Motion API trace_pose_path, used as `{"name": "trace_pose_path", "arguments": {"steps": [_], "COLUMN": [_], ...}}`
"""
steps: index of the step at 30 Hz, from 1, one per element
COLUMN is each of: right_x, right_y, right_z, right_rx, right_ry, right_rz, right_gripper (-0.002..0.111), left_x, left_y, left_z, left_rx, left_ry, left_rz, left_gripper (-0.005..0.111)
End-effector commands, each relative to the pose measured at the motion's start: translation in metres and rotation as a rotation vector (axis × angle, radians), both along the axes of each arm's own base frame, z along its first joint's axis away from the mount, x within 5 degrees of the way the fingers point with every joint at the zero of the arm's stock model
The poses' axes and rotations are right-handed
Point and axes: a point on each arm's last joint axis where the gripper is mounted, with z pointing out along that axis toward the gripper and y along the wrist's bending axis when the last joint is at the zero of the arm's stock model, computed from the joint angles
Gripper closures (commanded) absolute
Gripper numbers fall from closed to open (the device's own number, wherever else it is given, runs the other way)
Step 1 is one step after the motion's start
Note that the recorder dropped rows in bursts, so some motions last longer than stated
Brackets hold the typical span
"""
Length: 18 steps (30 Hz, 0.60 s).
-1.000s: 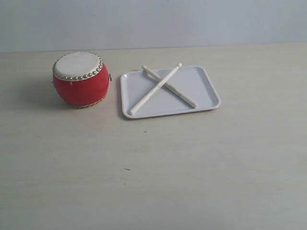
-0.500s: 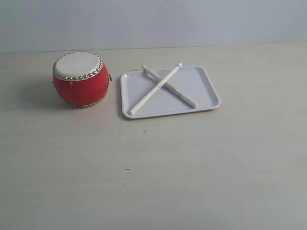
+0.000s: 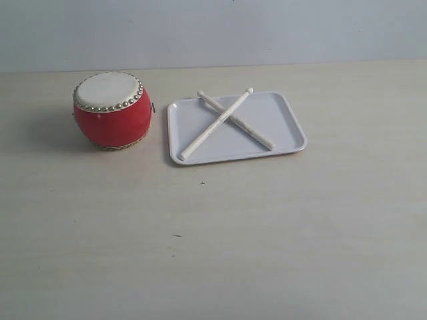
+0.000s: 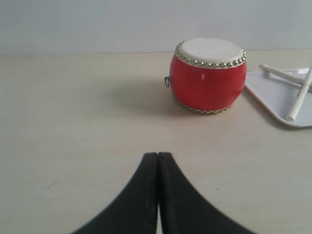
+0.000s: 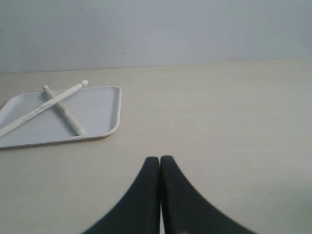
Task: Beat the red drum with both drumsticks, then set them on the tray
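Observation:
The red drum (image 3: 111, 110) stands upright on the pale table, cream skin up; the left wrist view also shows the drum (image 4: 208, 75). Right of it lies the white tray (image 3: 283, 110) with two pale drumsticks (image 3: 217, 125) crossed on it, one stick (image 3: 250, 130) under the other. The right wrist view shows the tray (image 5: 100, 112) and the crossed drumsticks (image 5: 63, 108). My left gripper (image 4: 158, 155) is shut on nothing, well short of the drum. My right gripper (image 5: 160, 158) is shut and empty, away from the tray. Neither arm appears in the exterior view.
A plain wall (image 3: 213, 30) rises behind the table's far edge. The tabletop (image 3: 213, 247) in front of the drum and tray is bare wood with a few small dark specks.

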Motion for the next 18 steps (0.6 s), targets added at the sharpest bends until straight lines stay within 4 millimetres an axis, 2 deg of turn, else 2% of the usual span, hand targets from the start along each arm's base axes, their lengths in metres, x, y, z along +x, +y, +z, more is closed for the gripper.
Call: {"name": "trace_pose_path", "arguments": {"steps": [1,18], "right_x": [-0.0002,-0.0001], "right_y": [-0.0005,0.0008], "right_z": [-0.0005,-0.0006], "right_rx": [-0.016,-0.012], "right_ry": [-0.009,-0.008], "right_rz": [-0.005,0.010], "right_gripper": [0.108,0.108], "left_x": [-0.0002,-0.0002], "left_y": [0.0003,0.0003], "left_z": [0.0010,0.0010], "left_rx": [-0.001,-0.002], "left_ry": [-0.013,-0.013], "left_rz": [0.005,0.005], "left_gripper": [0.107,0.107]}}
